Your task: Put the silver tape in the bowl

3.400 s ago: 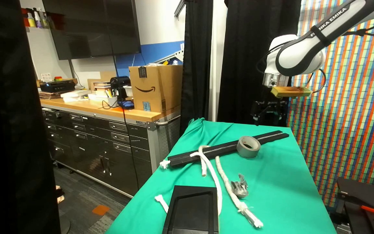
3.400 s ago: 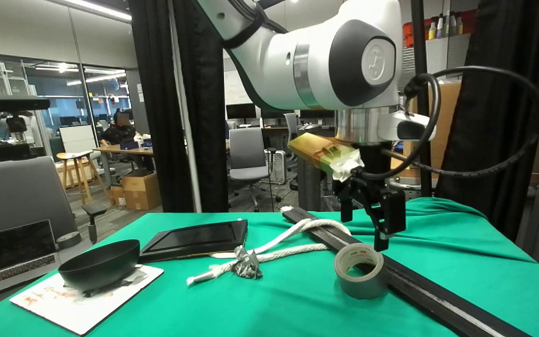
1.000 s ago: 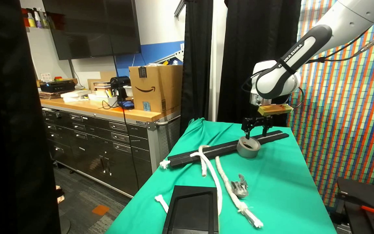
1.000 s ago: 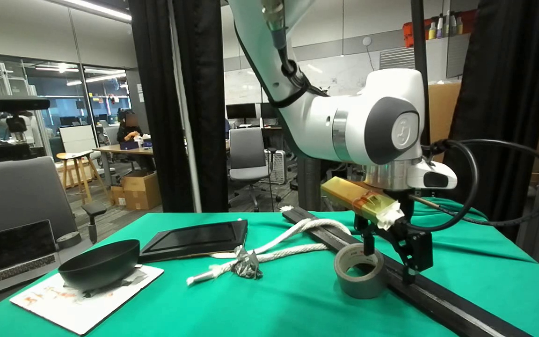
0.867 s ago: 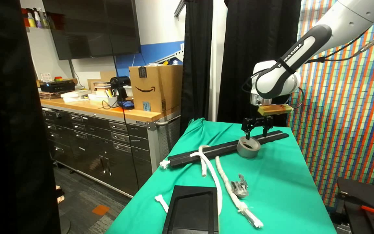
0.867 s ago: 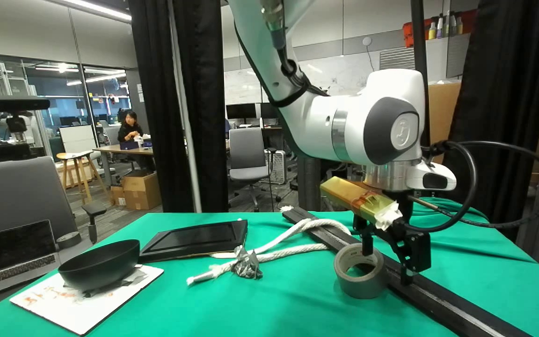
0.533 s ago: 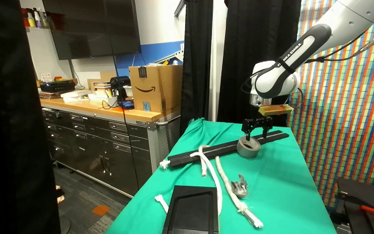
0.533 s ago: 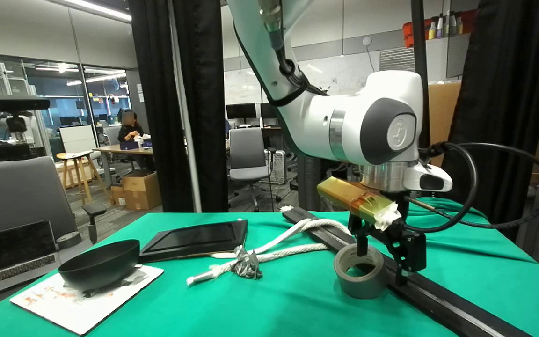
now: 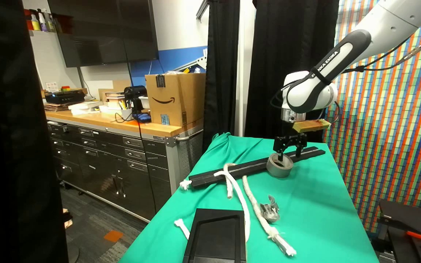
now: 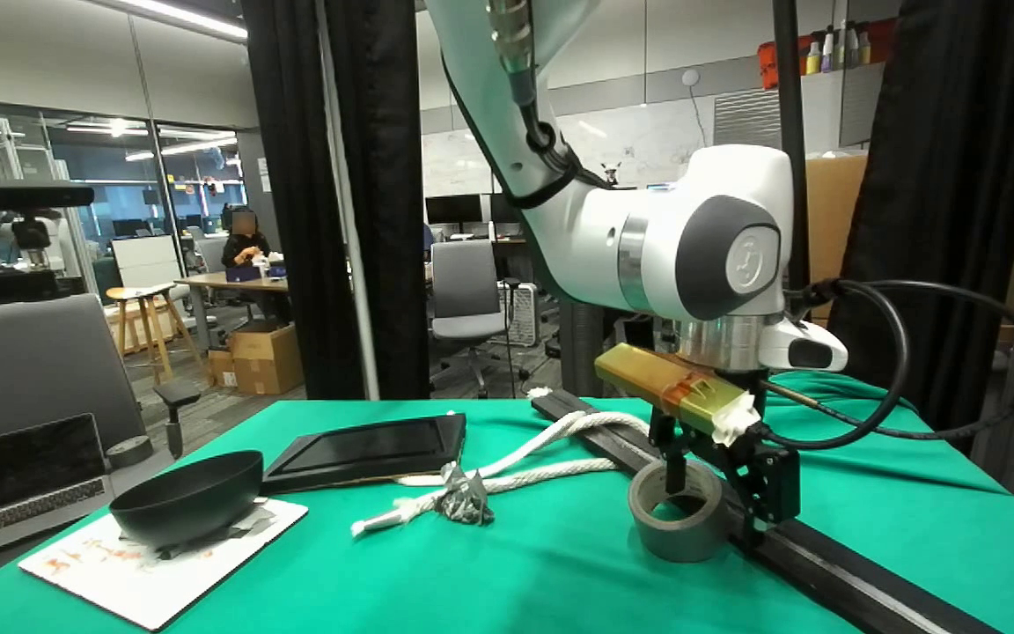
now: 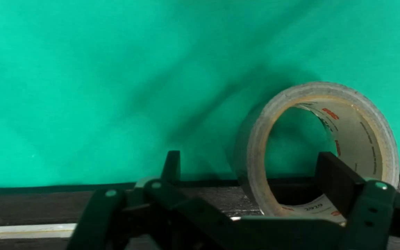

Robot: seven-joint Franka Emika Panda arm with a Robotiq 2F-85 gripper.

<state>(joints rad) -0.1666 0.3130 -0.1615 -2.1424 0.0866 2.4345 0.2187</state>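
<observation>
The silver tape (image 9: 279, 172) is a grey ring lying on the green cloth, its far side at the black rod; it also shows in an exterior view (image 10: 687, 543) and the wrist view (image 11: 256, 156). My gripper (image 9: 289, 157) is open at the roll and points down, also seen in an exterior view (image 10: 714, 513). In the wrist view, my gripper (image 11: 248, 154) has one finger at the ring's hollow and the other outside, over the rod. The ring's wall lies between them with gaps on both sides. The black bowl (image 10: 190, 506) sits on a white board and is out of view elsewhere.
The black rod (image 10: 824, 563) runs beneath the gripper; it also shows in an exterior view (image 9: 210, 178). White rope (image 10: 551, 475), a crumpled silver piece (image 10: 465, 497) and a black tray (image 10: 366, 451) lie between tape and bowl. The white board (image 10: 155, 590) is under the bowl.
Over the earlier frames my gripper came down from above to the tape. In the last half second it has sunk slightly, one finger lower at the ring's hollow. The tape and bowl have not moved.
</observation>
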